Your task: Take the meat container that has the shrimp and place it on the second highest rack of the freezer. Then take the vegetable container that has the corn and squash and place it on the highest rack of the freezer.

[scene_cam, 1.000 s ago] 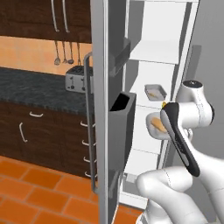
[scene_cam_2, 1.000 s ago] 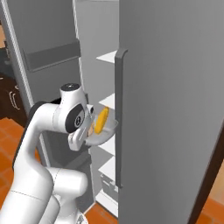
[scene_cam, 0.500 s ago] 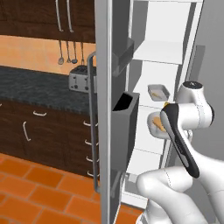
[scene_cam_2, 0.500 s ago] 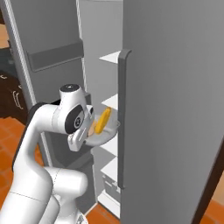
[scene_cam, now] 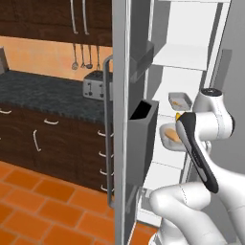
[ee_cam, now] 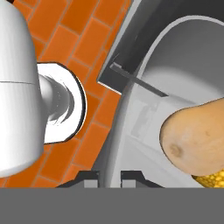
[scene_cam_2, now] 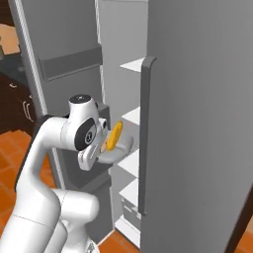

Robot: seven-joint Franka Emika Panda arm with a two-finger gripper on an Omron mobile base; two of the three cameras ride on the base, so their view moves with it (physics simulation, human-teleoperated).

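Fingertips (ee_cam: 89,176) of the dark 2-finger gripper (ee_cam: 108,177) sit nearly together at the bottom of the hand view, clamped on the thin rim of the shallow pale grey vegetable container (ee_cam: 144,109), which runs up and away between them. Just right of the fingers, inside that container, lies the pale tan-orange butternut squash (ee_cam: 197,140); its rounded blunt end with a small dark spot faces the fingers, and its long axis runs off toward the right edge of the view. Below it and touching it, a knobbly piece of the bright yellow corn cob (ee_cam: 212,179) shows at the lower right. Left of the fingers, beneath them, is orange tiled floor (ee_cam: 65,39).

From the right base view the cob (scene_cam_2: 115,136) stands tilted in the container (scene_cam_2: 118,150), its long axis rising from the pan toward the upper right, held in front of the open tall grey-silver freezer (scene_cam_2: 197,123) near a white shelf panel (scene_cam_2: 132,114).

From the left base view the container (scene_cam: 168,136) is level with a middle white shelf (scene_cam: 167,160). 1 shelf above, a small grey meat container (scene_cam: 179,100) rests deeper inside, and higher still is another flat white shelf (scene_cam: 184,56).
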